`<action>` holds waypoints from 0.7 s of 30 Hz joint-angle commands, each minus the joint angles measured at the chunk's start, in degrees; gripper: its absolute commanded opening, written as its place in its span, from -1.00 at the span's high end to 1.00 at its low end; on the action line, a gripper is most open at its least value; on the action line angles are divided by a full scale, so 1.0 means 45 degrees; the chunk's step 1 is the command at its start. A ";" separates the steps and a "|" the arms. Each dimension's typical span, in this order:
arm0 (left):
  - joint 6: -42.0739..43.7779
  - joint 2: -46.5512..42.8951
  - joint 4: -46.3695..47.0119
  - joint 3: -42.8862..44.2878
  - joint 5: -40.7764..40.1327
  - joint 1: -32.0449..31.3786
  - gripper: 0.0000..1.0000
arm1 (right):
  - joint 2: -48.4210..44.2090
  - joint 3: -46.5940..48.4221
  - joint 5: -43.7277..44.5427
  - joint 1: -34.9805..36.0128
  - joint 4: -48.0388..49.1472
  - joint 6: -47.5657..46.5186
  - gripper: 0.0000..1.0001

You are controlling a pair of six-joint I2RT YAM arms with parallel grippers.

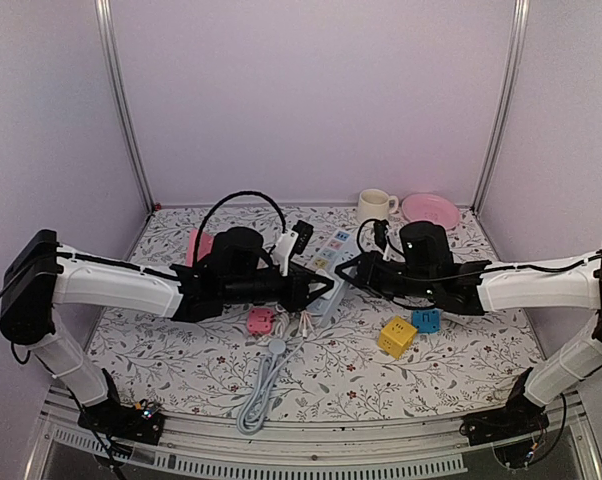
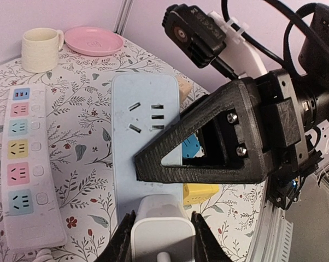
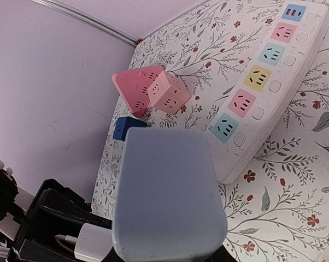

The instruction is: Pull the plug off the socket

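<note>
The socket is a pale blue power strip (image 2: 145,125), raised off the table between the two arms (image 1: 330,296). A white plug (image 2: 162,234) sits against its slotted face at the near end, its prongs hidden. My left gripper (image 2: 162,218) is shut on that plug, one black finger on each side. My right gripper (image 1: 343,272) is shut on the strip's middle, and one of its fingers (image 2: 208,173) crosses the strip's edge. The right wrist view is filled by the strip's blank narrow side, with the plug (image 3: 93,243) poking out at lower left.
A white strip with coloured sockets (image 1: 331,250) lies behind the grippers. A cream mug (image 1: 377,205) and a pink plate (image 1: 429,209) stand at the back. Yellow (image 1: 397,336), blue (image 1: 426,320) and pink (image 1: 261,320) cube sockets sit nearby. A grey cable (image 1: 261,390) trails toward the front.
</note>
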 commanded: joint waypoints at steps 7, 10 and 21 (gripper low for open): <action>0.0711 -0.0997 0.1012 0.0788 0.1672 0.0239 0.94 | 0.0617 -0.0310 0.1724 -0.1010 -0.2488 -0.1035 0.93; 0.1044 -0.1021 0.0800 0.0902 0.1768 0.0219 0.93 | 0.0639 -0.0366 0.1783 -0.1077 -0.2550 -0.1045 0.93; 0.1331 -0.1525 0.0558 0.0848 0.1826 0.0282 0.92 | 0.0454 -0.0586 0.2219 -0.1236 -0.2728 -0.1026 0.92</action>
